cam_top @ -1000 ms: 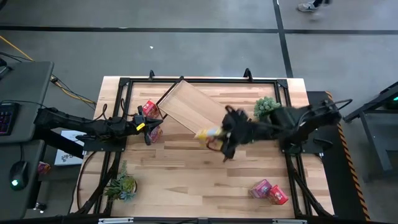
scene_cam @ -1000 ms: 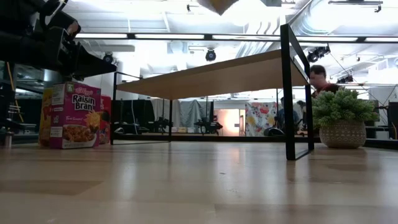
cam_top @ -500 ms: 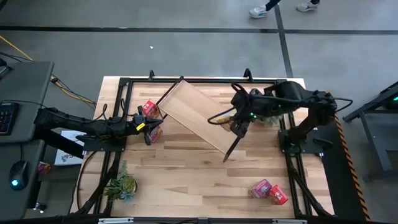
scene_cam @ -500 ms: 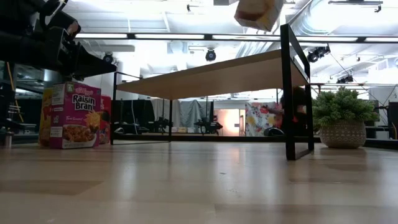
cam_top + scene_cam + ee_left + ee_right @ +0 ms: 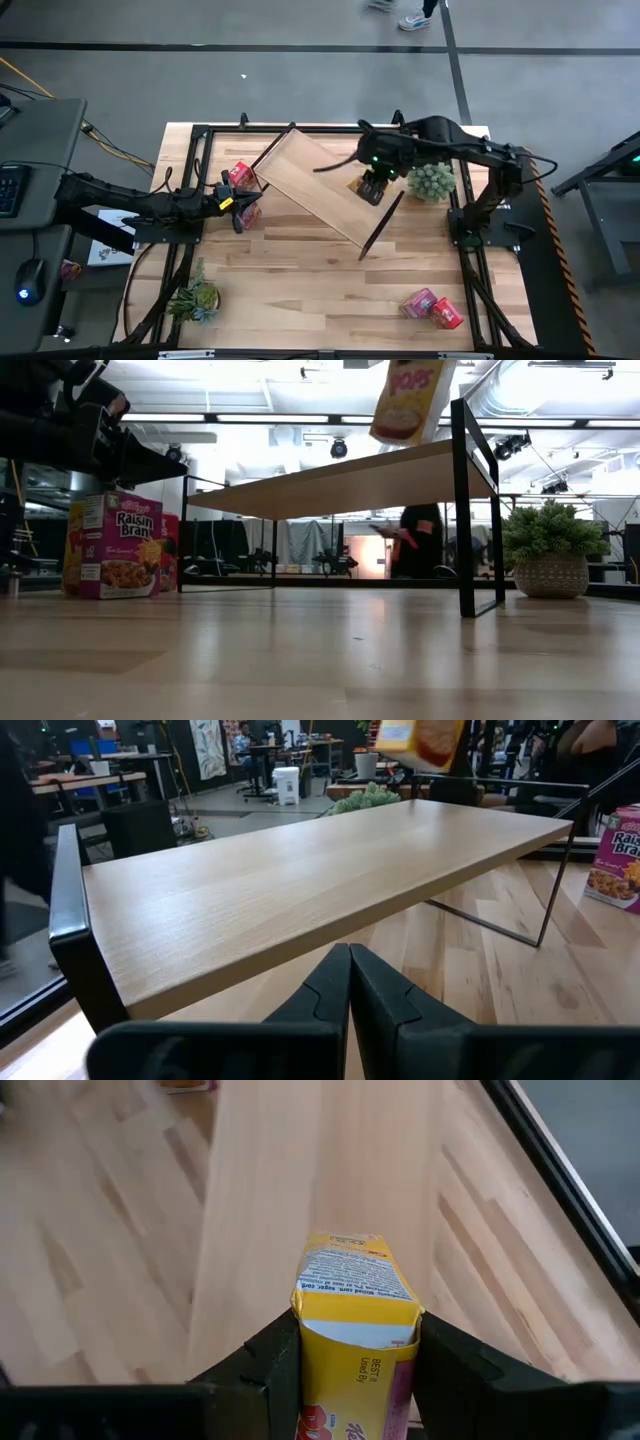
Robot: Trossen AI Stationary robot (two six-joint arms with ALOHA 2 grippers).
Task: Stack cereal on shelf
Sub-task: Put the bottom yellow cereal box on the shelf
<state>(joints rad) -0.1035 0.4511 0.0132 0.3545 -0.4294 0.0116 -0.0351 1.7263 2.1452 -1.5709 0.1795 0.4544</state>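
The shelf (image 5: 318, 183), a light-wood board on dark end frames, stands slantwise on the table; it also shows in the low view (image 5: 340, 482) and the left wrist view (image 5: 290, 880). My right gripper (image 5: 370, 186) is over the shelf's right end, shut on a yellow cereal box (image 5: 355, 1315), which also shows in the low view (image 5: 410, 400). My left gripper (image 5: 350, 982) is shut and empty by the shelf's left end, next to a red box (image 5: 241, 174) and a magenta box (image 5: 118, 545) that stand on the table. My right gripper pinches the yellow box's two opposite sides (image 5: 302, 1342) between its two fingers (image 5: 445, 1355), and one end of the box (image 5: 352, 1275) sticks out past them. The fingers come from above, pointing down. The box hangs nearly upright, a little tilted, just above the shelf board.
A potted plant (image 5: 432, 180) stands right of the shelf's right end, another (image 5: 195, 298) at the near left. Two more small boxes (image 5: 432, 307) lie at the near right. A person (image 5: 415, 540) stands in the room behind.
My right gripper has carried the yellow box from the shelf's near right corner toward the table's far edge, over the board's right end, and has come down toward it. The box has turned from a strong tilt to nearly upright. A person has walked into the background.
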